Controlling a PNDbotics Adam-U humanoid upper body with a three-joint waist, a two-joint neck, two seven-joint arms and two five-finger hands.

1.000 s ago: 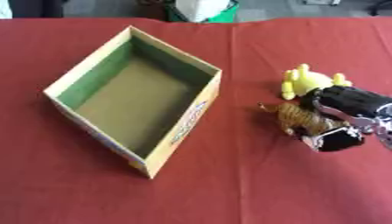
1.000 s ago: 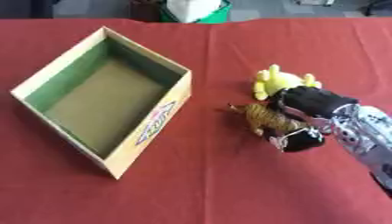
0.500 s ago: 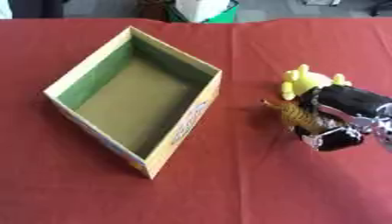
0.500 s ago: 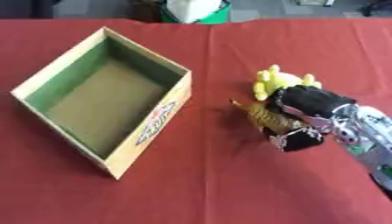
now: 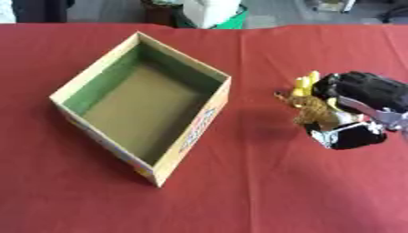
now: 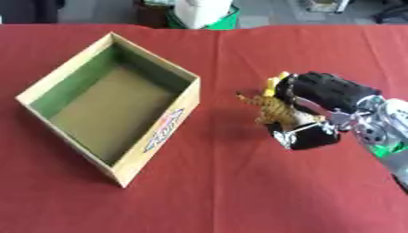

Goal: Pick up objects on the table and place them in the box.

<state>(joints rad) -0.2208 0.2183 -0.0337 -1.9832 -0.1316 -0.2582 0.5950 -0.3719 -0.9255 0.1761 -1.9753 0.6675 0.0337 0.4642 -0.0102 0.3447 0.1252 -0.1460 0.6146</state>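
Surroundings beyond the task items, as I see them from the operator station.

I note a red tablecloth (image 5: 239,191) covering the whole work surface, creased, running out of both views on the left, right and near sides. Past its far edge I see grey floor (image 6: 271,11). Just behind that edge, near the middle, stands a white object (image 6: 201,11) with something green (image 5: 239,22) beside its base. A dark shape (image 5: 40,10) occupies the far left corner; I cannot identify it.
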